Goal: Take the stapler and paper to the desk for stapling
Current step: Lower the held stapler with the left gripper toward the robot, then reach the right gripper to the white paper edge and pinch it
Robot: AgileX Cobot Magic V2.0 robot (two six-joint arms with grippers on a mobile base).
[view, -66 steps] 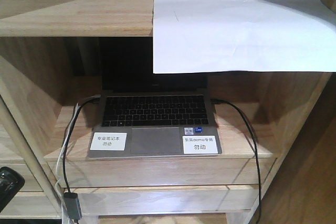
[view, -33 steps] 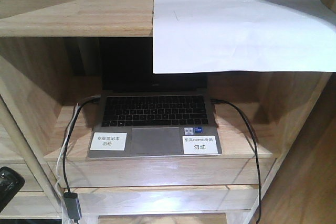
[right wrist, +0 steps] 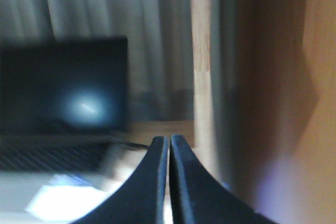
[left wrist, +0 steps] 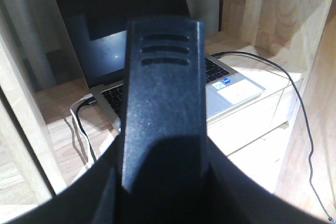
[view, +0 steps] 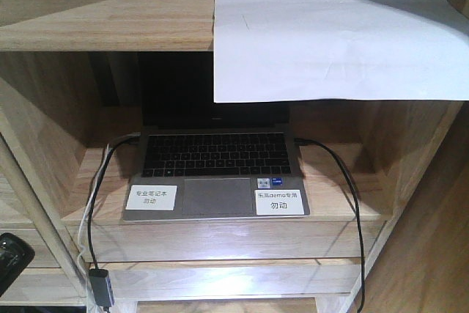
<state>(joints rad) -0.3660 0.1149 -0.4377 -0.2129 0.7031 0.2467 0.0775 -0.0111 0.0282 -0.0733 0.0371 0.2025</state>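
The paper (view: 337, 38) lay on the top board of the shelf (view: 110, 12), at its right side. Its front part hung over the board's edge and covered the upper right part of the compartment below. In the front view just the tip of the left gripper was to be seen, so the relation could be read only from the wrist views. In the right wrist view the right gripper (right wrist: 169, 182) had its two fingers pressed together, with only a thin bright line between them and nothing held. A white strip along the top of that picture was the lower edge of the paper. It was above the gripper and apart from it, not touching. This view was blurred: the laptop (view: 216, 174) showed there only as a dark screen and a pale body at the left, and an upright wooden board stood beyond the fingertips. In the left wrist view the left gripper (left wrist: 163, 40) filled the middle as one broad black piece with three slots. I cannot tell if it was spread or pressed together. It pointed toward the laptop, and the paper did not appear in this view. The laptop stood open in the compartment under the paper, its screen dark and partly hidden by the hanging sheet. A black cable (view: 352, 203) ran from its right side down over the ledge. At the lower left this black tip of the left gripper was cut off by the picture's edge.
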